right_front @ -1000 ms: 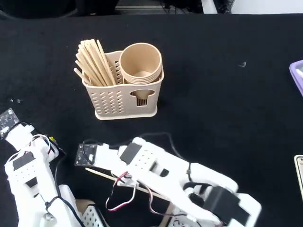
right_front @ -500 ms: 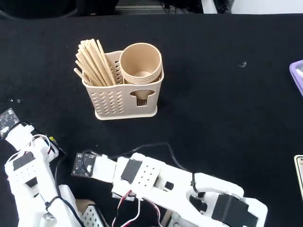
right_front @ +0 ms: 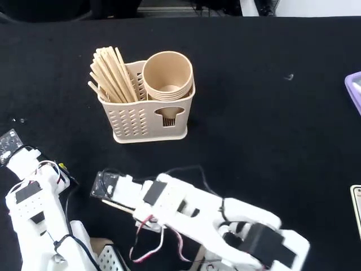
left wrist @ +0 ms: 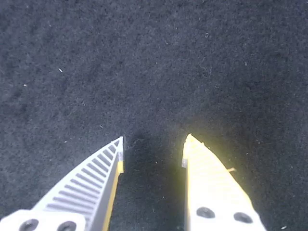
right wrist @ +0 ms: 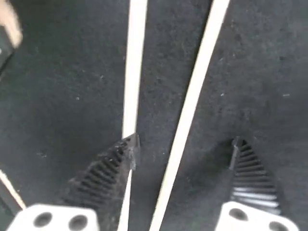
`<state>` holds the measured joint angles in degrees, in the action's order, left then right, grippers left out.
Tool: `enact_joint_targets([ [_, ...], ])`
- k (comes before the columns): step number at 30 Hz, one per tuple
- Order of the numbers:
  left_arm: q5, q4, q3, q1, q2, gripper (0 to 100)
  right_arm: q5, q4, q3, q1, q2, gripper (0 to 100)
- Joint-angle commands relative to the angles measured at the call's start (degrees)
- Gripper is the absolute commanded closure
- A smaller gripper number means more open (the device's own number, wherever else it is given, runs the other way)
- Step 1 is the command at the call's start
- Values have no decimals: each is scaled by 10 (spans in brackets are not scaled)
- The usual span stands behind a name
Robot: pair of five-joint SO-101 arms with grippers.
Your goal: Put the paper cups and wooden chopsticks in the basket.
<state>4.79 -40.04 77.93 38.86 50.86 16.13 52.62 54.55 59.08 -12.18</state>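
A beige slotted basket [right_front: 135, 121] stands on the black table, holding a bundle of wooden chopsticks [right_front: 110, 73] and a stack of paper cups [right_front: 167, 76]. My right arm [right_front: 180, 203] lies low across the front of the table, over a loose chopstick [right_front: 119, 207]. In the right wrist view my right gripper [right wrist: 184, 141] is open just above the cloth. One chopstick [right wrist: 192, 96] runs between its fingers and a second chopstick [right wrist: 134, 67] passes along one fingertip. My left gripper [left wrist: 154, 138] is open over bare black cloth, holding nothing.
My left arm [right_front: 34, 197] sits at the front left corner. A purple object [right_front: 354, 90] lies at the right edge. A small perforated white piece [right_front: 107, 257] is at the front edge between the arms. Open cloth surrounds the basket.
My right arm dipped toward the front edge, covering the loose chopstick, then came back slightly so the chopstick shows again. Left arm and basket have not moved.
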Motion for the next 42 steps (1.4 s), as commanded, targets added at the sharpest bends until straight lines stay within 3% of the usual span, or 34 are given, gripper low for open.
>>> enact_joint_targets([
  [1, -4, 4, -11, -1, 8, 795, -4, -2, -38, -7, 28, 702],
  [12, -4, 4, -11, -1, 8, 795, -9, 100, -104, -4, -47, 702],
  [23, -4, 4, -11, -1, 8, 795, -49, -9, -4, 72, -18, 702],
  [35, -4, 4, -11, -1, 8, 795, -14, -26, -17, -33, 22, 702],
  [42, -4, 4, -11, -1, 8, 795, -5, -26, -15, -47, 22, 703],
])
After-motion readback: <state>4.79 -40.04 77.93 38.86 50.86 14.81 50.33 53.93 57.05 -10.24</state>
